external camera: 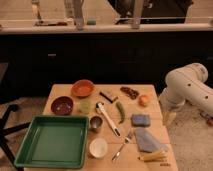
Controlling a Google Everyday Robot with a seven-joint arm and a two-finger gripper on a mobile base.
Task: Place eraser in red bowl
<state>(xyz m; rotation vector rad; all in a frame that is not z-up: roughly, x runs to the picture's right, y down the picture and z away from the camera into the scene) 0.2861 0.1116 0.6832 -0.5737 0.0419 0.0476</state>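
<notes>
eraser lies on the wooden table (59, 93), gripper (170, 118) hangs off to the right, spread wide and holding nothing

the eraser (108, 96) is a small flat dark block, lying at an angle just right of the red bowl (82, 88), near it but apart. the bowl is round, shallow and smooth orange-red, at the back of the table. a darker maroon bowl (62, 105) sits in front of it, and a green plastic tray (52, 141) fills the near left. a white-handled utensil (107, 117) and a green pepper (120, 112) lie in front of the eraser, with a metal cup (95, 123) and a blue sponge (140, 120) further forward. an orange (144, 100) sits between the eraser and the white, rounded arm (187, 85). the gripper points down beside the table's right edge, well apart from the eraser.
</notes>
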